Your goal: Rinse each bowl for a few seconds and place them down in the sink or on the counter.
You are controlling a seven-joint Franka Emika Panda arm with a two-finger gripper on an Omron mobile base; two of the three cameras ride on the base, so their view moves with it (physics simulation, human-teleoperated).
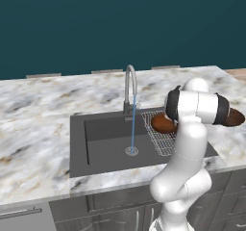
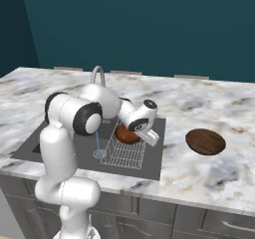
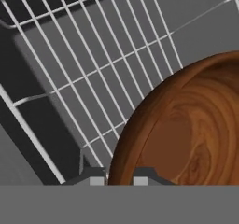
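Observation:
Water (image 1: 133, 124) runs from the silver faucet (image 1: 129, 83) into the dark grey sink (image 1: 103, 146). One reddish-brown bowl (image 2: 125, 135) sits tilted over the wire rack (image 2: 127, 156) at the sink's right end. My gripper (image 3: 118, 178) straddles its near rim, one fingertip (image 3: 96, 177) outside and one inside, and looks shut on it. In the right base view the gripper (image 2: 132, 132) sits at the bowl's right edge. A second bowl (image 2: 205, 141) lies on the marble counter (image 2: 219, 108), right of the sink and apart from the gripper.
The arm's elbow (image 1: 197, 107) hangs over the sink's right side and hides part of the counter bowl (image 1: 234, 117) in the left base view. The water stream falls on the drain (image 1: 131, 151), left of the rack (image 1: 163, 141).

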